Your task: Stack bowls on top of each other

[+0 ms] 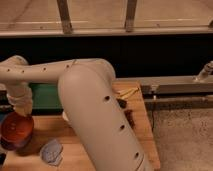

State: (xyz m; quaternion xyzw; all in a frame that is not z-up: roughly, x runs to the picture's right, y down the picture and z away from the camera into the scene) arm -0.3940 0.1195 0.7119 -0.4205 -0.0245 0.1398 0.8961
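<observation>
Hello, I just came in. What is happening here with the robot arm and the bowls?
The robot's arm reaches across the wooden table to its left edge. Its gripper is down at the rim of the orange-red bowl, which sits over the dark purple bowl, so the stacking looks nearly done. A green tray lies behind, and a small grey object lies in front.

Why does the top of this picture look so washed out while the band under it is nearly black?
In the camera view, bright light floods the pale strip behind the rails, while the band below sits in deep shadow. The arm looms large, hiding much of the wooden table. The gripper hangs over the orange-red bowl, which sits above the dark purple bowl.
</observation>
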